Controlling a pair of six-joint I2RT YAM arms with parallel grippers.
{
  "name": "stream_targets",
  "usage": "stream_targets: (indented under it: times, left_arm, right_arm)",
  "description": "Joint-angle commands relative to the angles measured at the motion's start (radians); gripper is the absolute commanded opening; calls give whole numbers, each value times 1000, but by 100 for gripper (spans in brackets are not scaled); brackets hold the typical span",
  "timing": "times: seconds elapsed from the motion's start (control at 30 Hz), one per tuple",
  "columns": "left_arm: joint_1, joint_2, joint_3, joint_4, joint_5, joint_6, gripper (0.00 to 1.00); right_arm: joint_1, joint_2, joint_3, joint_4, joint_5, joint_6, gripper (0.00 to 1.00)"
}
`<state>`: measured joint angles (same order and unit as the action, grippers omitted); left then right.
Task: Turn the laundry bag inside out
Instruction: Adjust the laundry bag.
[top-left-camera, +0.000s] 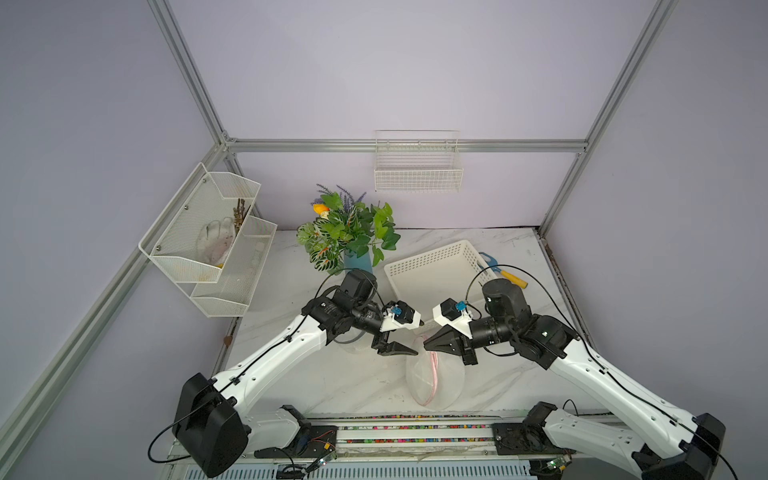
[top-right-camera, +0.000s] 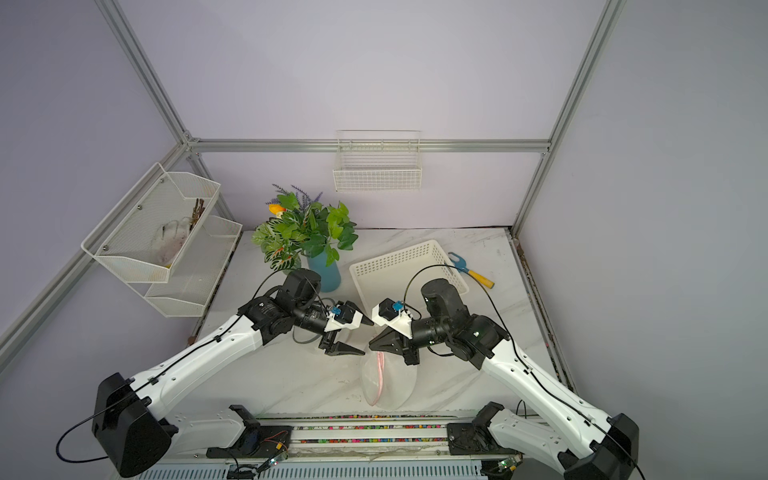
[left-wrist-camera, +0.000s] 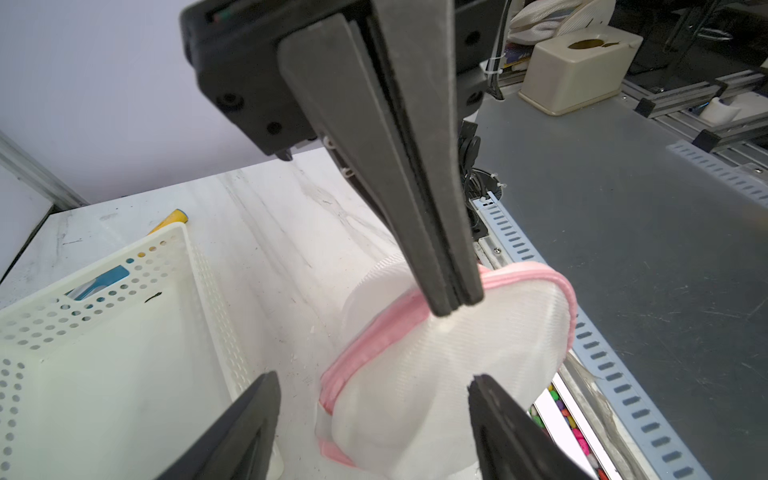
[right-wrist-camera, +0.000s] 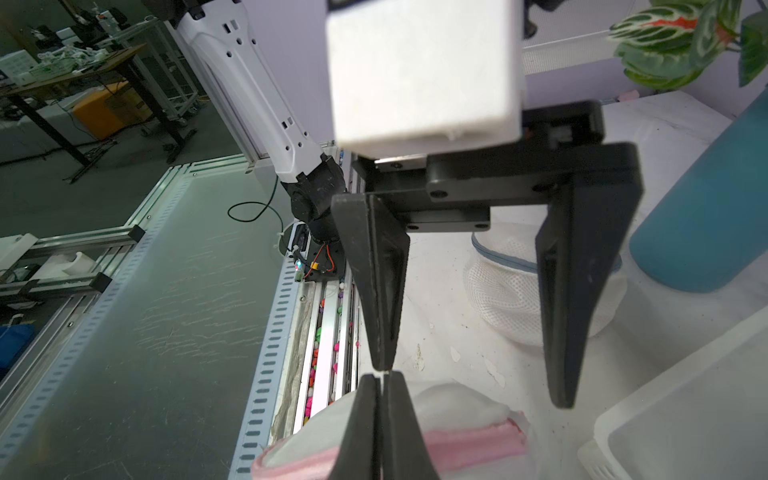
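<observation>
Right pincer (top-left-camera: 426, 344) is clamped on the pink-trimmed white mesh laundry bag (top-left-camera: 440, 386), guessing so the spread-apart left pincer (top-left-camera: 419, 337) at its nine o'clock can dig in.

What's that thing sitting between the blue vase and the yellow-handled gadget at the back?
A white perforated basket, apparently empty, sits between the blue vase and the yellow-handled gadget; both top views show it.

Right claw (right-wrist-camera: 380, 380) pinched shut on laundry bag (right-wrist-camera: 461, 409) (left claw (right-wrist-camera: 472, 385) spread).

White basket (top-left-camera: 428, 259) — blue vase (top-left-camera: 357, 262) near, blue-yellow tool (top-left-camera: 500, 270) beside.
</observation>
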<state>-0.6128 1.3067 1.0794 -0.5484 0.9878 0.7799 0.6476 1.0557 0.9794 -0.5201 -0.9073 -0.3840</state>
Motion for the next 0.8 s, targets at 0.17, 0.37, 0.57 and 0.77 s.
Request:
stream_targets:
  times: [0.17, 0.37, 0.57, 0.77]
  left_arm:
    - [38, 98, 111, -108, 196, 120, 73]
    - [45, 176, 132, -126, 267, 129, 59]
    - [60, 173, 126, -137, 273, 135, 24]
    - [80, 149, 124, -137, 275, 90, 4]
  right_arm:
    - [-44, 107, 111, -48, -185, -168, 0]
    - [-57, 142, 147, -47, -200, -206, 0]
    - [-71, 140, 149, -42, -168, -216, 0]
    - [-80, 47, 77, -19, -58, -203, 0]
